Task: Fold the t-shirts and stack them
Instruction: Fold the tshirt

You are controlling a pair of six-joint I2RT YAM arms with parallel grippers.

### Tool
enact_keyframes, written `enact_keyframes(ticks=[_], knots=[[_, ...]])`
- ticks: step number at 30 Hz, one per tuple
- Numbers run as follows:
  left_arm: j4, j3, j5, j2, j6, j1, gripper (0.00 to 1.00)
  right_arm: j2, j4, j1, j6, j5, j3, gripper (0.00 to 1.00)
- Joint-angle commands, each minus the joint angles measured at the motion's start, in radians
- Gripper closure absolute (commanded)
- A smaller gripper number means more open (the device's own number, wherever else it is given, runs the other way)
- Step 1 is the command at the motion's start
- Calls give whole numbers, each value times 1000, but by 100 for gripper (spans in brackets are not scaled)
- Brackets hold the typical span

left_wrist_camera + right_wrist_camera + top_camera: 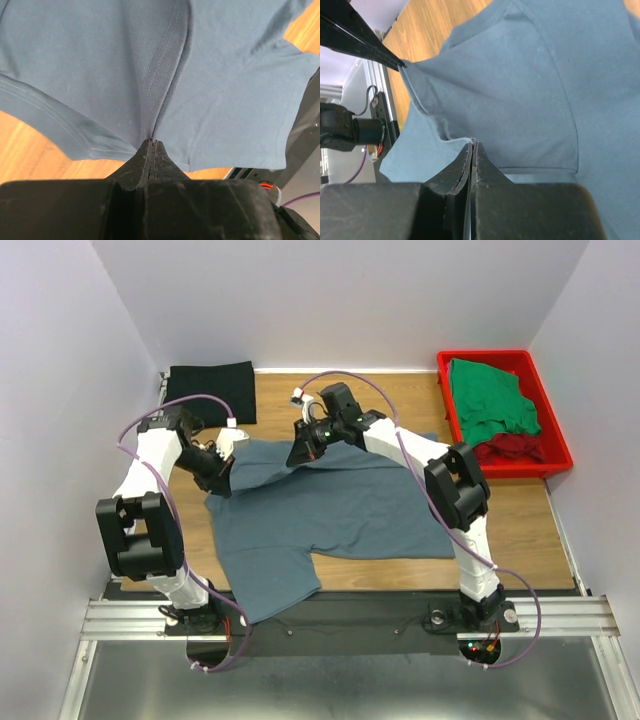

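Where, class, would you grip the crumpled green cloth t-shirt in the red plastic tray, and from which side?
Probably a raised fold near the middle of the crumpled green cloth t-shirt, from straight above: its bunched ridges suit a pinch, and the walls of the red plastic tray block its sides.

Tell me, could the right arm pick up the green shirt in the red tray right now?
Probably not yet: the right gripper is clamped shut on the blue-grey shirt. It would need to let go first; the green shirt lies uncovered in the red tray, on that arm's side.
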Motion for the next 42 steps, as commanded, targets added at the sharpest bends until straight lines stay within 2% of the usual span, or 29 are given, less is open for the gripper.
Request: enact_keyframes(ticks=[1,16,17,18,19,20,21,23,25,26,28,29,30,34,37,42], knots=[[-42,-22,-11,-53,6,-13,100,-78,36,-9,-19,-35,-22,100],[4,-85,-57,-35,-20,-38,100,-82,34,-9,-45,-53,-107,99],[11,-92,-60,-28,-22,-38,94,-80,31,-9,-48,-61,-110,99],[20,-95,-65,-26,-20,-39,86,-78,29,-9,-49,-67,-119,97],[20,-97,-68,-23,-14,-39,78,-81,25,-9,-54,-70,-125,77],[17,-95,-67,-21,-10,-39,65,-88,19,-9,-60,-69,-131,67],[14,-88,-64,-18,-1,-38,59,-97,11,-10,-78,-61,-145,49],[6,-68,-59,-14,4,-39,49,-123,-10,-19,-97,-52,-148,37],[-3,-17,-45,-4,3,-38,45,-135,-35,-57,-106,-45,-140,33],[-5,4,-39,3,-10,-38,39,-137,-50,-78,-114,-44,-124,32],[15,68,-19,34,-28,-38,39,-135,-110,-151,-126,-27,-104,33],[38,90,-11,45,-83,-38,39,-137,-138,-177,-138,-10,-91,35],[104,125,-5,64,-112,-38,39,-144,-180,-203,-166,10,-84,37],[306,199,-11,135,-316,-39,42,-187,-254,-350,-226,205,-123,51],[406,259,-37,219,-414,-39,44,-221,-291,-442,-250,324,-157,55],[468,313,-71,325,-473,-45,44,-246,-336,-516,-318,506,-182,57]])
